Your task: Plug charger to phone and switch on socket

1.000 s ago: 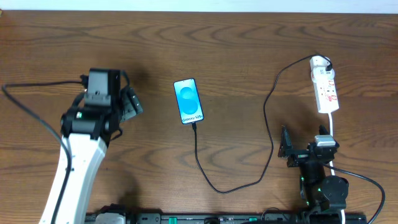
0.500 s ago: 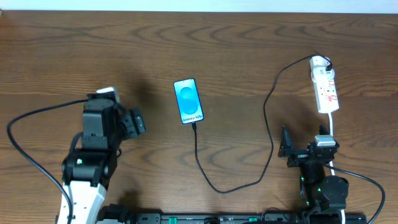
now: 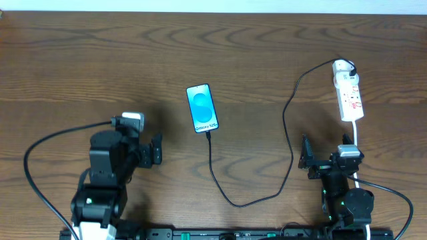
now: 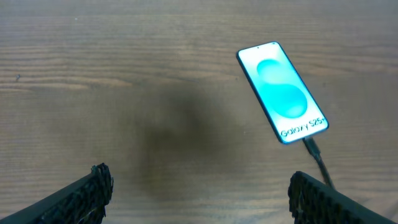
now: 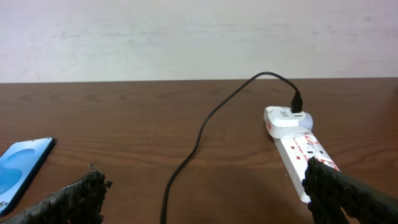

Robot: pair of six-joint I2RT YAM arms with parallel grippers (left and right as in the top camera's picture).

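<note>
Your left gripper [image 4: 200,186] sits at the front left of the table [image 3: 67,53], spread wide with nothing between its fingers, and it is well apart from the phone [image 3: 203,108]. The phone lies flat and face up near the middle of the table, its screen lit light blue, tilted a little so its bottom edge points toward the front right. The charger [image 3: 212,167] meets that bottom edge, and in the left wrist view its connector tip looks seated in the port. From there the cable runs toward you, loops to the right, then climbs back to the socket [image 3: 349,93] at the far right. There it ends in a black plug in a white adapter [image 5: 287,118] at the strip's far end. You cannot tell from these views whether the socket's switch is on. Your right gripper [image 5: 204,175] rests at the front right, just short of the socket's near end, also spread open and holding nothing. The socket's white cord [image 3: 354,133] runs down past that arm.
</note>
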